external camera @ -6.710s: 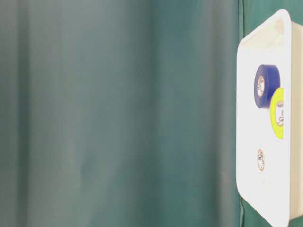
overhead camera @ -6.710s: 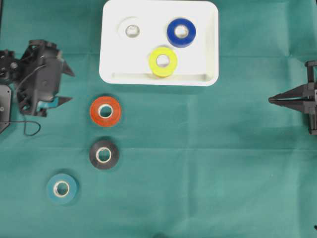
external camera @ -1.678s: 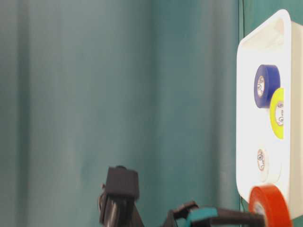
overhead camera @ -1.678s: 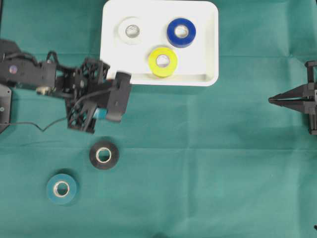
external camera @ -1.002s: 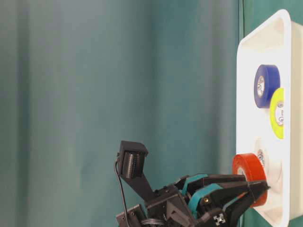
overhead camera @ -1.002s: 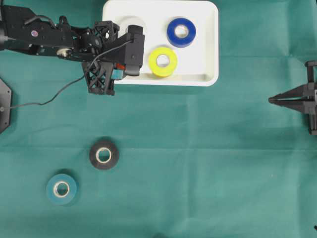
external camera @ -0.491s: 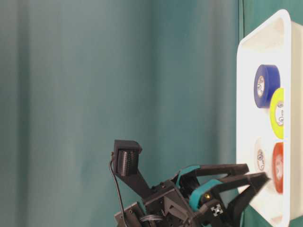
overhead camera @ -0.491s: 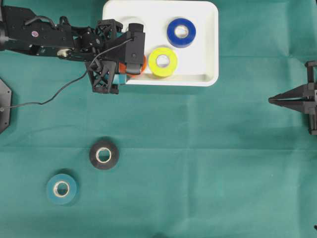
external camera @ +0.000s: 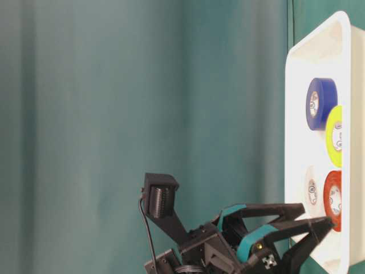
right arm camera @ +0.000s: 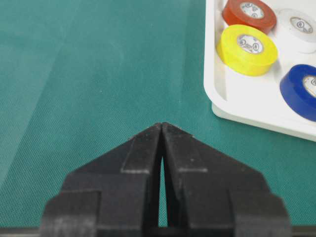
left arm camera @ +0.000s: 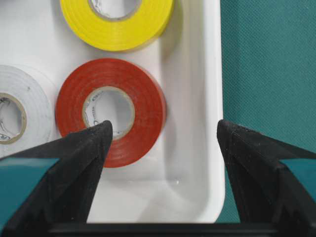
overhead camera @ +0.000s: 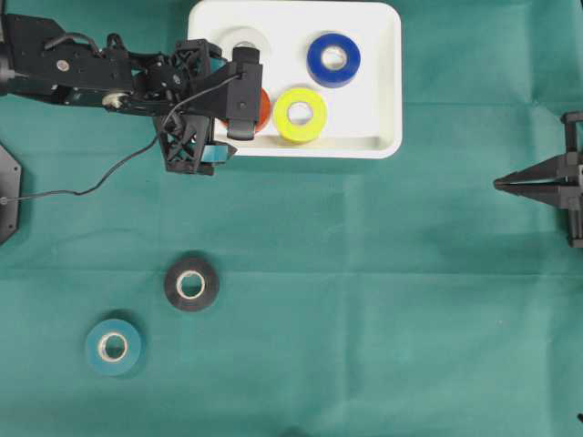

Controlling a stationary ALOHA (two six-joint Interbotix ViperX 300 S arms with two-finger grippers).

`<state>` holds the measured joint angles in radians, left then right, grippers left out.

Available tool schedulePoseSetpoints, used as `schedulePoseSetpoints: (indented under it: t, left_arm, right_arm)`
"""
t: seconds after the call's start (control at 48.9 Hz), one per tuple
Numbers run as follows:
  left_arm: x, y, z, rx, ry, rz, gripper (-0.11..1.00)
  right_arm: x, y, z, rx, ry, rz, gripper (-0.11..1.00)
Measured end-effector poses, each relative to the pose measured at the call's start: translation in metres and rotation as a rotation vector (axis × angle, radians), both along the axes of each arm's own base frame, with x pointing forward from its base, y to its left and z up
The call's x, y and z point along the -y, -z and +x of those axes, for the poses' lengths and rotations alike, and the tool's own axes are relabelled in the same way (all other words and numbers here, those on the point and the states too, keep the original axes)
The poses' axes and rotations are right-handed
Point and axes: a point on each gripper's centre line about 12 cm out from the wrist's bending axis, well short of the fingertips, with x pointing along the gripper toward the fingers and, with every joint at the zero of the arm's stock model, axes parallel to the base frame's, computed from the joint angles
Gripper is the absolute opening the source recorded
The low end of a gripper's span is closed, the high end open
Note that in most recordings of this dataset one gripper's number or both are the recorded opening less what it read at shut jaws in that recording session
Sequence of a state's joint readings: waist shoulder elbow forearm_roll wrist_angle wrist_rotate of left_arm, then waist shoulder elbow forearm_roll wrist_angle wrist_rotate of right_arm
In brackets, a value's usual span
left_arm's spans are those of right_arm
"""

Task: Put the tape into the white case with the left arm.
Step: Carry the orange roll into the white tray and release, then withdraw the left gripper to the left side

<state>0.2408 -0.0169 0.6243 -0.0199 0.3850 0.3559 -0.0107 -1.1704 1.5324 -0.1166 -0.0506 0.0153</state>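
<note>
Overhead: left gripper (overhead camera: 239, 116) sits over the near-left corner of the white case (overhead camera: 387, 82); red tape (overhead camera: 260, 107) lies flat inside, beside yellow tape (overhead camera: 300, 114). Black tape (overhead camera: 191, 283) and teal tape (overhead camera: 114, 346) lie on the cloth.

Table-level: jaws spread wide, holding nothing.

Left wrist: red tape (left arm camera: 111, 110) free between the splayed fingers (left arm camera: 81, 158), beside white tape (left arm camera: 19, 116).

Right wrist: right gripper (right arm camera: 162, 129) pressed closed, empty.

Rolls look light, stiff, smooth-sided; best pinched across the outer rim or through the core.
</note>
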Motion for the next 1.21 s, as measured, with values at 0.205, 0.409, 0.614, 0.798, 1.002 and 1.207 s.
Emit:
schedulePoseSetpoints:
  t: [0.205, 0.409, 0.614, 0.798, 1.002, 1.207]
  left_arm:
    - [0.003, -0.004, -0.012, 0.006, -0.003, 0.0, 0.85]
    - [0.011, -0.013, -0.045, 0.024, -0.004, 0.003, 0.85]
    - [0.022, -0.018, -0.084, 0.055, -0.013, 0.001, 0.84]
    - [0.033, -0.021, -0.116, 0.094, -0.017, -0.005, 0.84]
    - [0.042, -0.02, -0.148, 0.138, -0.012, 0.0, 0.84]
    - [0.049, -0.03, -0.171, 0.239, 0.0, 0.021, 0.84]
  right_arm:
    - [0.0, 0.0, 0.0, 0.0, 0.0, 0.0, -0.1]
    - [0.0, 0.0, 0.0, 0.0, 0.0, 0.0, -0.1]
    - [0.0, 0.0, 0.0, 0.0, 0.0, 0.0, -0.1]
    - [0.0, 0.0, 0.0, 0.0, 0.0, 0.0, -0.1]
    - [0.0, 0.0, 0.0, 0.002, 0.0, -0.001, -0.1]
    - [0.0, 0.0, 0.0, 0.0, 0.0, 0.0, -0.1]
